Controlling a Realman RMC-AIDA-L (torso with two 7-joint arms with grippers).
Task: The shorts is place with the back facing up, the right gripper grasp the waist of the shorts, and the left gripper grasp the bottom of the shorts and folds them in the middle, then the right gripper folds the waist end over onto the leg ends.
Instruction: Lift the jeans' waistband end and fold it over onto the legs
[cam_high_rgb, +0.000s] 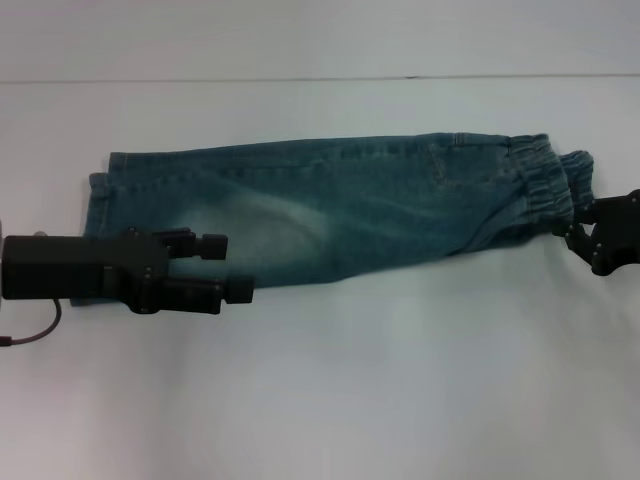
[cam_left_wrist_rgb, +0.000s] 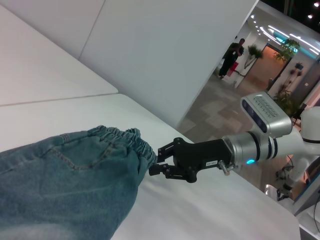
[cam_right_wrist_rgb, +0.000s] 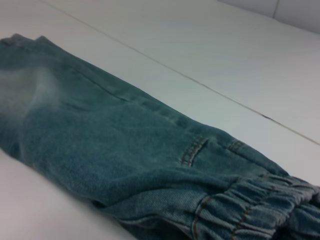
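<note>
The shorts (cam_high_rgb: 330, 210) lie folded lengthwise into a long blue-green denim strip across the table. Their leg ends (cam_high_rgb: 105, 195) point left and the ruffled waist (cam_high_rgb: 540, 185) points right. My left gripper (cam_high_rgb: 232, 268) hovers open over the front edge of the leg half, fingers pointing right, with nothing between them. My right gripper (cam_high_rgb: 568, 228) is at the right end. In the left wrist view the right gripper (cam_left_wrist_rgb: 156, 161) is closing on the edge of the waist (cam_left_wrist_rgb: 120, 136). The right wrist view shows the waist (cam_right_wrist_rgb: 250, 210) and a pocket seam close up.
The white table (cam_high_rgb: 400, 400) stretches out in front of the shorts, with a seam line (cam_high_rgb: 320, 78) behind them. A cable (cam_high_rgb: 40, 330) trails from the left arm at the left edge. Past the table's far end, the left wrist view shows a hall with a person.
</note>
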